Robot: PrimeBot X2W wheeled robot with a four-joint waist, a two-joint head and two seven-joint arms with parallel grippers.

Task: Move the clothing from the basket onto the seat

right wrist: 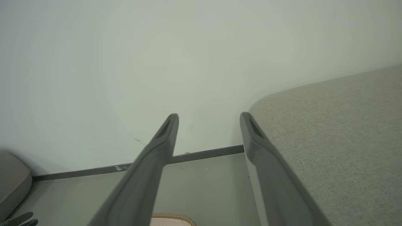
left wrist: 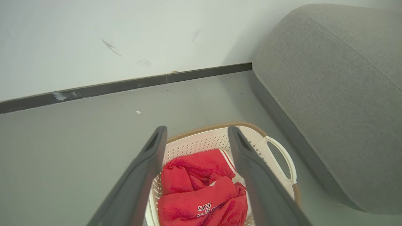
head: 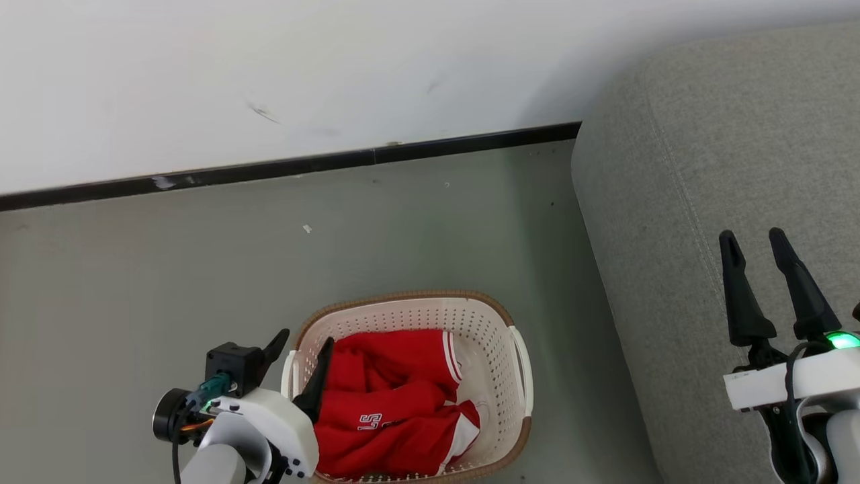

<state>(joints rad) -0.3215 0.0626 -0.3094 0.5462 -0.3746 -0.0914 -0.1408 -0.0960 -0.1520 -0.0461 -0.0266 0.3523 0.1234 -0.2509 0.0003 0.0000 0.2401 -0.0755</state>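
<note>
On the grey floor, just beside the light-grey sofa, the cream laundry basket stands with the red clothing bundled inside it. Nothing is on the seat yet. The left gripper hangs at the basket's left side, its fingers released and empty. In the head view one finger lies outside the rim and the other over the edge of the pile; I cannot tell whether that one touches the cloth. The right gripper hovers over the sofa cushion, its fingers also spread and holding nothing.

The step in hand looks to be the first grasp. To do it well, the left gripper should shift inward so that both fingers clear the rim. They should come down astride a raised fold, such as the ridge in the middle of the pile, rather than flat cloth. Press deep enough to gather several layers before closing. Then lift straight up until the hem clears the perforated wall, since a trailing sleeve could catch the handle and drag the light basket. The carry to the sofa is short; release well onto the cushion, away from its rounded edge.

White outlined lettering shows on one red fold. It reads like "ST", though the crease makes that uncertain. No brand mark is legible.
</note>
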